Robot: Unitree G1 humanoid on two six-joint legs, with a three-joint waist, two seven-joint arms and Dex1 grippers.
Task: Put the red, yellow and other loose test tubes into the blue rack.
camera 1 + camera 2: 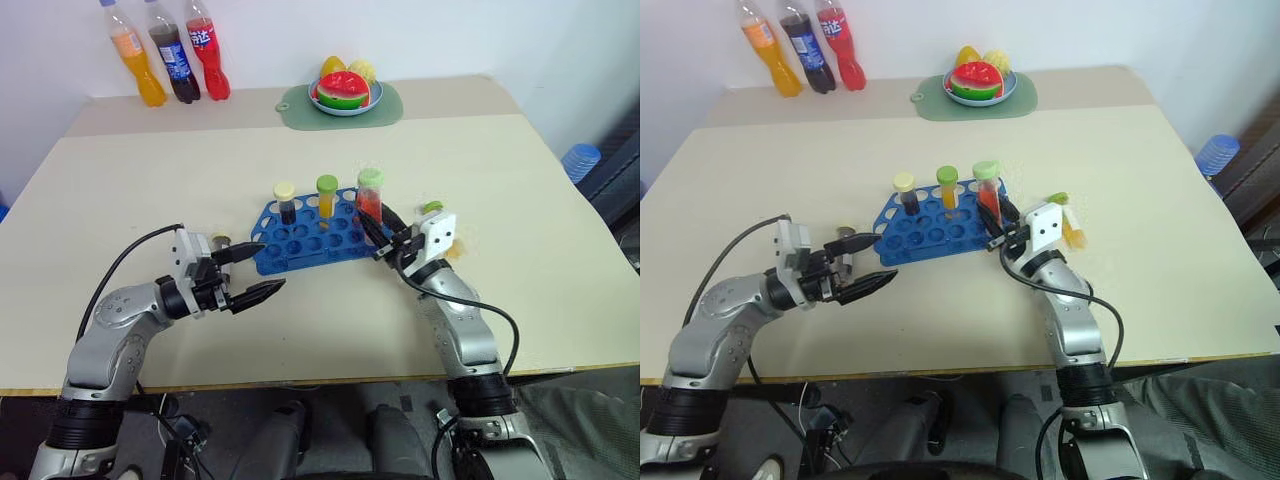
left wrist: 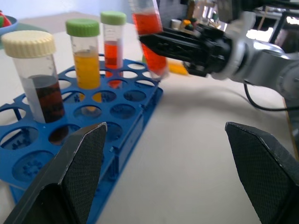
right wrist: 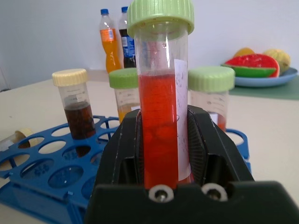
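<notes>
Right wrist view tells me most: the right tool [image 3: 164,123] is clamped on a red test tube [image 3: 161,126] with a green cap. Its fingers pinch the clear barrel about halfway down, and the tube stands nearly upright. In the left wrist view the tube leans a little, with its bottom end at the corner of the blue rack [image 1: 300,245] nearest the right arm. I cannot tell whether the tip has entered a hole.

Three tubes stand in the rack's back row: a dark brown tube [image 2: 39,88] with a pale-yellow cap, a yellow tube [image 2: 86,63] and another red tube [image 2: 112,46], both green-capped. An orange-yellow tube [image 1: 1072,228] lies loose on the bench [image 1: 520,200] just beyond the right tool. A pale-capped tube [image 1: 220,241] lies by the rack's other end, beside the left tool [image 1: 258,272], which hangs wide open and empty.

I judge these tubes to be light and rigid with a smooth, slippery wall, so a side pinch can let one swivel or slide if I bump the rack. The barrel below the cap is the place to hold, leaving the lower part free to enter a hole. My grip sits fairly low, so I expect the fingers to meet the rack before the tube is fully down. The caps look sealed, so a spill seems unlikely. The greater risk is knocking over the standing neighbours.
</notes>
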